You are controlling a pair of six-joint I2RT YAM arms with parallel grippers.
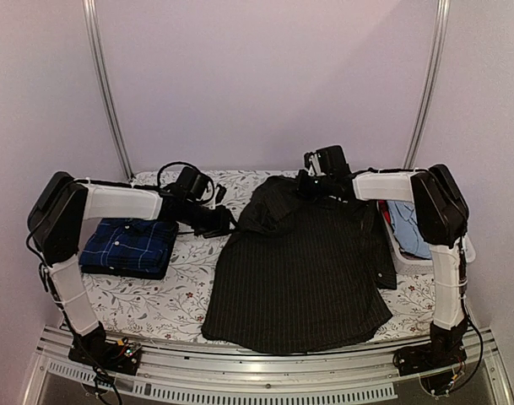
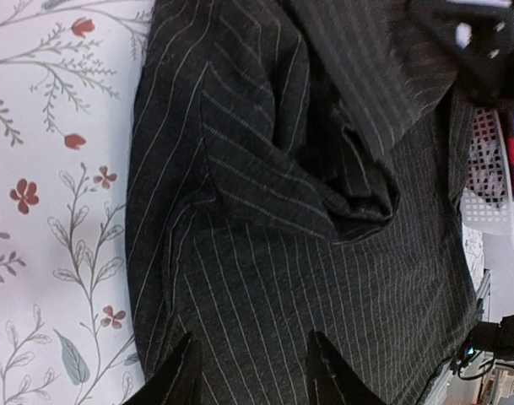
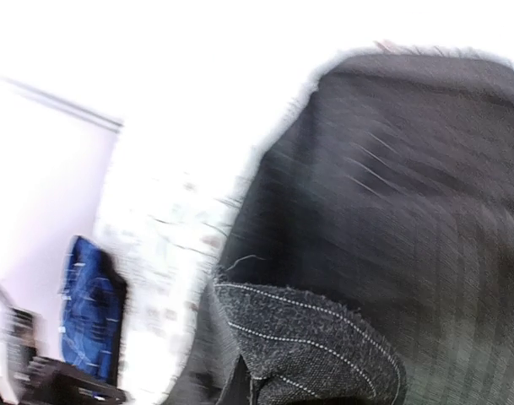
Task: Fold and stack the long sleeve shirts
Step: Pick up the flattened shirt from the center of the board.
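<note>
The black shirt (image 1: pixel 294 270) lay spread on the flowered cover of the table (image 1: pixel 155 304), right of the middle, with its hem along the near edge and its body running back toward the far edge. Its thin pale stripes ran from near to far. Further back, by the left edge, the navy shirt (image 1: pixel 128 245) sat as a folded square with its light check uppermost, apart from the black one. At the right edge a white mesh basket (image 1: pixel 404 257) held blue cloth, and the black shirt's right side reached up to it.

Beyond the navy shirt, the left gripper (image 1: pixel 214 221) stood at the black shirt's left shoulder. In the left wrist view its two fingers (image 2: pixel 185 380) were partly spread over flat striped cloth, with nothing seen pinched between them.

Nearest the far edge, the right gripper (image 1: pixel 311 187) was over the shirt's collar end, where the cloth was rumpled and turned back on itself. It was closed, and the blurred right wrist view showed a fold of striped cloth raised at its fingers, which were themselves mostly hidden.
</note>
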